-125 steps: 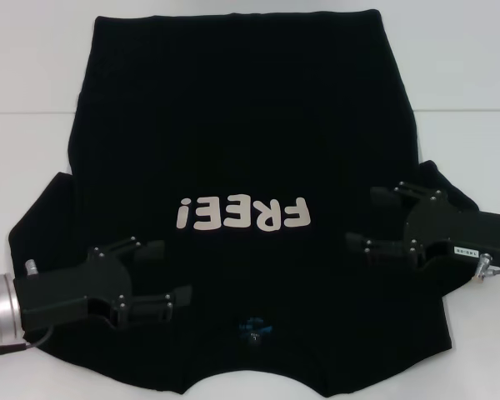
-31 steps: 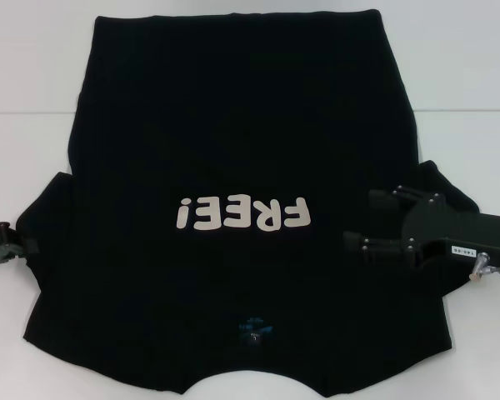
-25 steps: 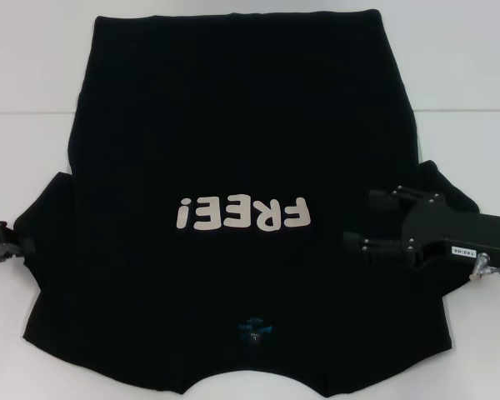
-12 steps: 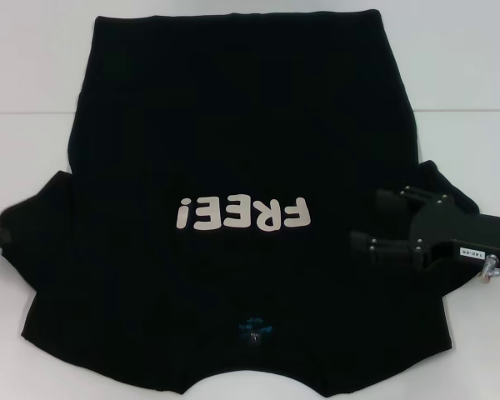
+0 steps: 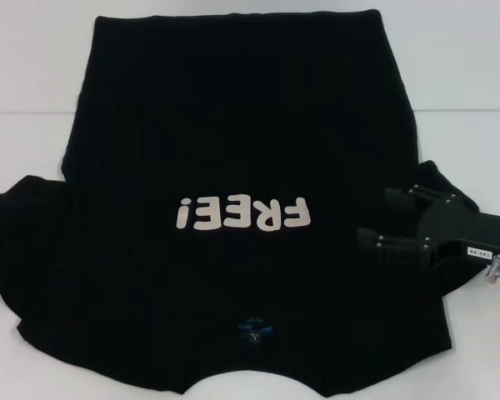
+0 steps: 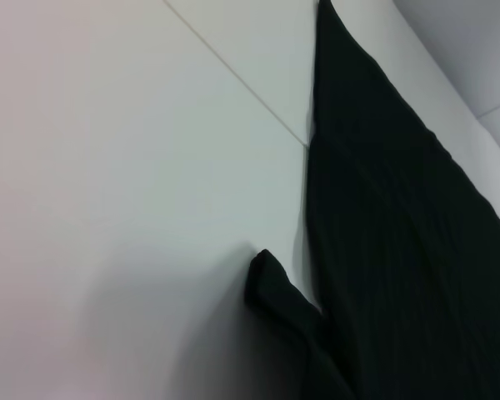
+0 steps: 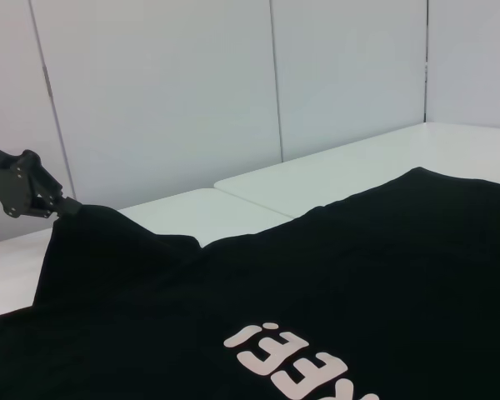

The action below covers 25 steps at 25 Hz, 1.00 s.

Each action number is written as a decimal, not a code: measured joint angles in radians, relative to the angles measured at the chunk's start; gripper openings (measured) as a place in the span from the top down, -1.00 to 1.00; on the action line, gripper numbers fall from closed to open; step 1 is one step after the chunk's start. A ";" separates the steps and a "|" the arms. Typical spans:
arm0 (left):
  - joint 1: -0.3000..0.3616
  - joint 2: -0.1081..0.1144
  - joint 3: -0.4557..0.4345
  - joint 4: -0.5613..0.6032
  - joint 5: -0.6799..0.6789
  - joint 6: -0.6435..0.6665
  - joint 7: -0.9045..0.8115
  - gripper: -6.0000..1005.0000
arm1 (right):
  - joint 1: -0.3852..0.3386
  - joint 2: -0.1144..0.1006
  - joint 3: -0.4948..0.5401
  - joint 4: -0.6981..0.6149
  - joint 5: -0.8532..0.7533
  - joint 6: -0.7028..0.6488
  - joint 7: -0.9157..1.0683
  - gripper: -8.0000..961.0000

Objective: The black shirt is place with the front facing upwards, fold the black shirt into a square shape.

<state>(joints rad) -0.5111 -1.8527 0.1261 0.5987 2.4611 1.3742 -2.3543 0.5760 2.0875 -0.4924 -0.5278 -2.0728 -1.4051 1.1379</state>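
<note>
1. Black shirt (image 5: 233, 125) lies flat, front up, on the white table (image 5: 33, 67); white "FREE!" lettering (image 5: 242, 215) reads upside down from the head cam, blue neck label (image 5: 252, 327) at the near edge, hem at the far edge
2. Shirt's left sleeve (image 5: 21, 221) is pulled out to the left edge of the head view & lifted off the table at its tip
3. Left gripper (image 7: 46, 204) out of head view; right wrist cam shows it far off at the left sleeve tip, fingers pinched on the cloth, holding the sleeve up
4. Left wrist cam: only the shirt's side edge (image 6: 383, 208) w/ a small folded bit of cloth on the table
5. Right gripper (image 5: 375, 217) hovers over the shirt's right sleeve area, near-right; fingers spread wide, pointing left, holding nothing
</note>
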 joint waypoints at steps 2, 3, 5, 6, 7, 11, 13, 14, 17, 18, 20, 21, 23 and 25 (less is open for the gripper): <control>0.007 -0.001 -0.003 0.000 -0.010 0.001 -0.002 0.95 | -0.002 0.001 0.000 0.000 0.001 0.000 0.000 -0.93; 0.012 -0.003 -0.007 0.000 -0.014 0.002 -0.002 0.95 | -0.003 0.001 0.000 0.000 0.001 0.000 0.000 -0.93; 0.021 -0.005 -0.014 -0.002 -0.025 0.002 -0.002 0.95 | -0.005 0.002 0.000 0.000 0.002 -0.002 0.000 -0.93; 0.024 -0.006 -0.015 -0.003 -0.028 0.001 -0.002 0.95 | -0.006 0.002 0.000 0.000 0.002 -0.002 0.000 -0.93; 0.026 -0.007 -0.018 -0.003 -0.031 0.000 -0.002 0.95 | -0.007 0.002 0.000 0.000 0.002 -0.002 0.000 -0.93; 0.032 -0.009 -0.039 -0.006 -0.047 -0.003 0.000 0.94 | -0.007 0.002 0.000 0.000 0.003 -0.002 0.000 -0.93; 0.028 -0.012 -0.041 -0.006 -0.058 -0.002 0.003 0.94 | -0.007 0.002 0.000 0.000 0.004 -0.003 0.000 -0.93; 0.024 -0.015 -0.040 -0.003 -0.060 -0.002 0.004 0.94 | -0.007 0.002 0.000 0.000 0.004 -0.003 0.000 -0.93; 0.006 -0.026 -0.038 0.012 -0.061 -0.005 0.004 0.94 | -0.009 0.002 0.000 0.001 0.004 -0.007 0.000 -0.93; 0.002 -0.028 -0.036 0.015 -0.061 -0.006 0.003 0.94 | -0.011 0.002 0.000 0.001 0.004 -0.008 0.000 -0.93; -0.005 -0.028 -0.036 0.018 -0.062 -0.008 0.001 0.93 | -0.016 0.002 0.000 0.001 0.004 -0.011 0.000 -0.93; -0.007 -0.027 -0.036 0.018 -0.062 -0.009 0.000 0.93 | -0.017 0.002 0.000 0.001 0.004 -0.011 0.000 -0.93; -0.006 -0.024 -0.040 0.018 -0.063 -0.010 -0.001 0.93 | -0.019 0.002 0.000 0.001 0.004 -0.012 0.000 -0.93; -0.002 -0.023 -0.042 0.018 -0.068 -0.009 -0.001 0.93 | -0.020 0.002 0.000 0.001 0.004 -0.012 0.000 -0.93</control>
<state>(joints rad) -0.5133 -1.8756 0.0838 0.6167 2.3926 1.3651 -2.3556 0.5561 2.0892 -0.4924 -0.5268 -2.0690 -1.4172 1.1382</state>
